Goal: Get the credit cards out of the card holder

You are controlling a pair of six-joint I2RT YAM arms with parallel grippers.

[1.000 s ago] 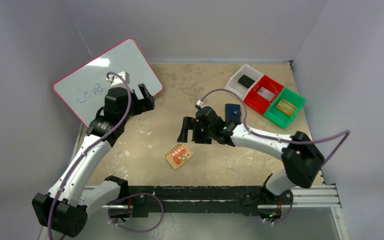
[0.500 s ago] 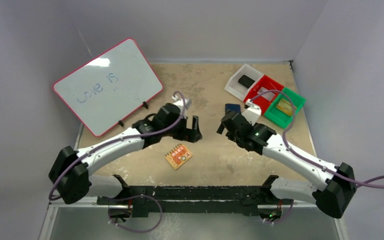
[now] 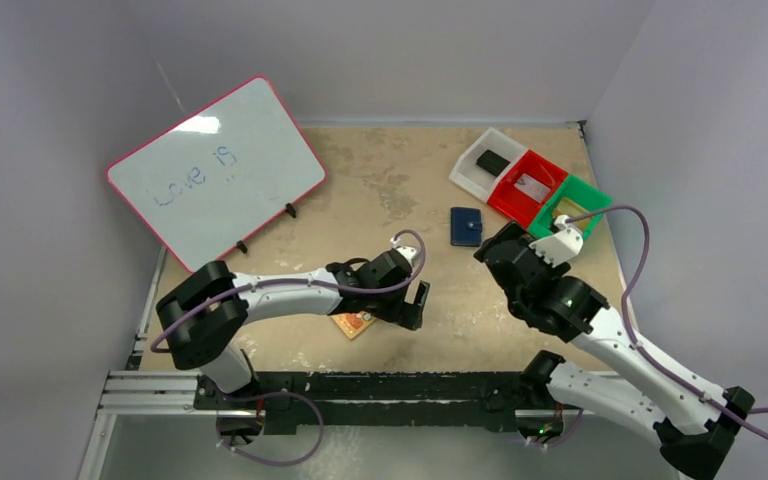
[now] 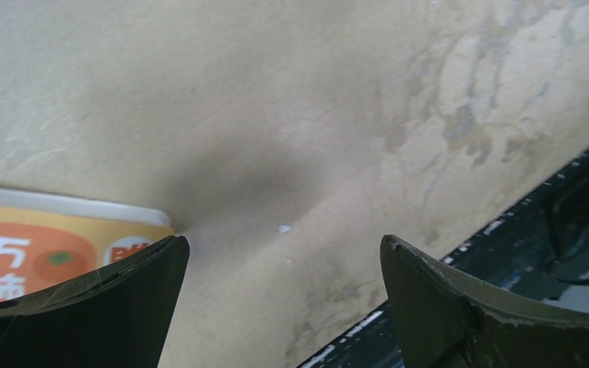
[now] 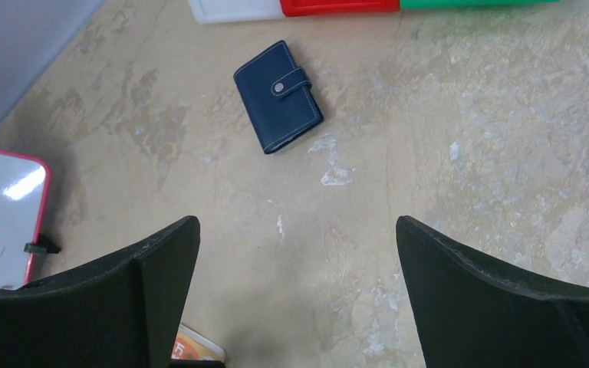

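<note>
On the far-right part of the table (image 3: pixel 400 180), just near-side of the white bin (image 3: pixel 485 165) and red bin (image 3: pixel 528 187), sits the card holder (image 5: pixel 278 96): small navy bifold, pale stitching, lying flat and folded, strap with a metal snap fastened across one edge. No credit cards showing, presumably inside. My read on handling: light, soft-sided and thin, so it will likely skate on the table if pushed from one side and flex under a hard pinch. Best bet is to pin or clamp one long edge with one pincer and work the snap strap with the other, since the strap is the only raised bit to catch. Right pincer (image 5: pixel 297 230) is jaws apart, empty, near the holder on its near side and not touching. Left pincer (image 3: pixel 415 305) is also apart, empty, low over bare table just beside an orange pad (image 4: pixel 38 257), well apart from the holder.
</note>
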